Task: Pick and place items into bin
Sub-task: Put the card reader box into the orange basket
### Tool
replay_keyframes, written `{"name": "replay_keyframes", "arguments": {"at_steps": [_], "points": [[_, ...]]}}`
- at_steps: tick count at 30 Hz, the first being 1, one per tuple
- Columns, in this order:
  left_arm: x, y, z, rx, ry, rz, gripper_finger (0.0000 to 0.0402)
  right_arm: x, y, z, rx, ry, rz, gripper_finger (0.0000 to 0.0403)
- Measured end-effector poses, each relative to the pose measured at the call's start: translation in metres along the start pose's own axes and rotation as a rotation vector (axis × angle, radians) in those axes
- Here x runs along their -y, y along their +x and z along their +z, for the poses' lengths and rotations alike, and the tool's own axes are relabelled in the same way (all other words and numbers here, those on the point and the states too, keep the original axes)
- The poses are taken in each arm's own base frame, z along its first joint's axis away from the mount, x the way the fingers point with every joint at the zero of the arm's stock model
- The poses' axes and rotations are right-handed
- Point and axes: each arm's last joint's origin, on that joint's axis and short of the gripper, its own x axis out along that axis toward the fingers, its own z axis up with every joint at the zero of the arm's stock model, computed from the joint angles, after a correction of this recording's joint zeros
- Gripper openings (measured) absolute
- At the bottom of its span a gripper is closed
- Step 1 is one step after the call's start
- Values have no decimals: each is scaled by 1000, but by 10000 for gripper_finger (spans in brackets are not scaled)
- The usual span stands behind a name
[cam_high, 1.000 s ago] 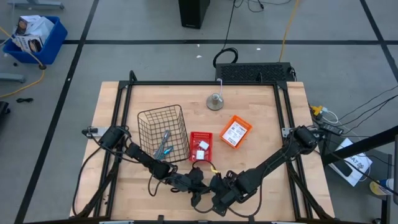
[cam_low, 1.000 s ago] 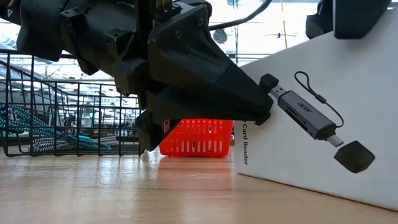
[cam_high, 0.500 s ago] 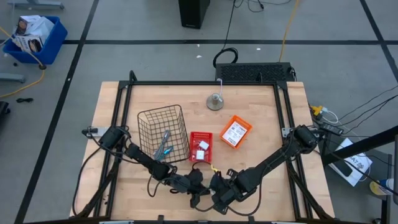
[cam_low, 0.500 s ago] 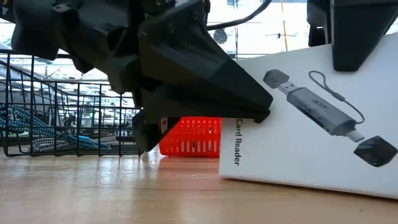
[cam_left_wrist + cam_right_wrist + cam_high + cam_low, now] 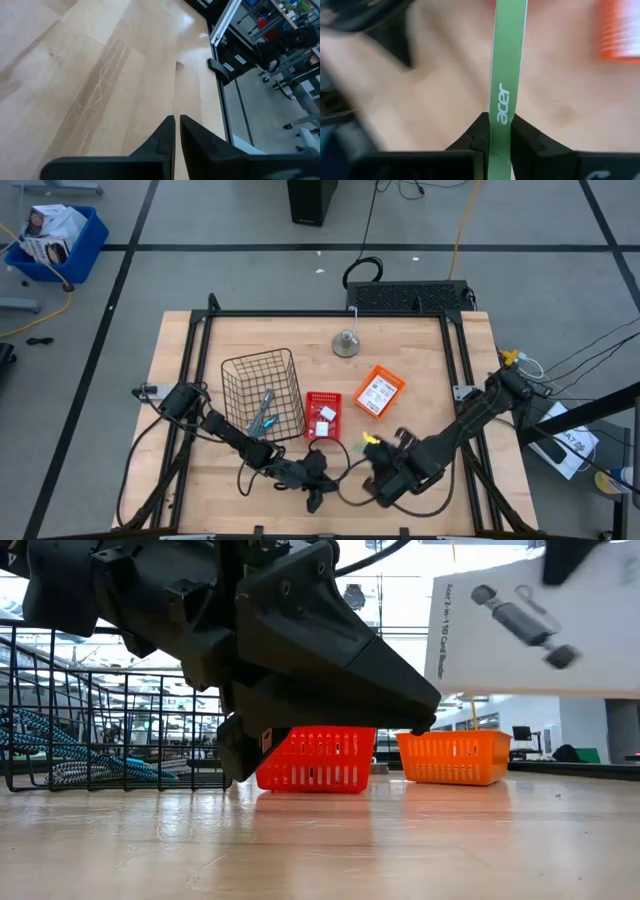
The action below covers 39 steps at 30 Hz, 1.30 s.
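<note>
Right wrist view: packet (image 5: 508,60) between right pincer (image 5: 496,131) fingers.

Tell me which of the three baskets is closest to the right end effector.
The orange basket, right of the red basket and the black wire basket. The right end effector, gripping the card-reader box, hovers just below it.

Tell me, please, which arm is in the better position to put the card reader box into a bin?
Right. The right pincer is shut on the card reader box, lifted clear of the table. The left pincer is shut, empty and low near the front edge, close to the wire basket.
</note>
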Motion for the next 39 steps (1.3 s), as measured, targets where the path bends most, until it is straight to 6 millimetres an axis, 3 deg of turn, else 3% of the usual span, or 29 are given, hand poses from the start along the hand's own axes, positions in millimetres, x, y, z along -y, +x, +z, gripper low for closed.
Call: {"name": "replay_keyframes", "arguments": {"at_steps": [7, 13, 18, 24, 30, 39], "points": [[1, 0, -1, -5, -13, -7, 31, 38, -17, 9, 134, -22, -284, 34], [1, 0, -1, -6, -13, -7, 31, 56, -12, 30, 165, -155, -445, 34], [1, 0, -1, -6, -12, -7, 31, 72, 6, 46, 130, -361, -554, 34], [3, -1, -3, -9, -10, -11, 31, 104, 43, 55, 2, -400, -674, 34], [3, -1, -4, -6, -9, -8, 31, 127, 75, 50, -114, -449, -703, 37], [3, -1, -3, 2, -4, 0, 31, 130, 82, 45, -158, -568, -706, 37]]}}
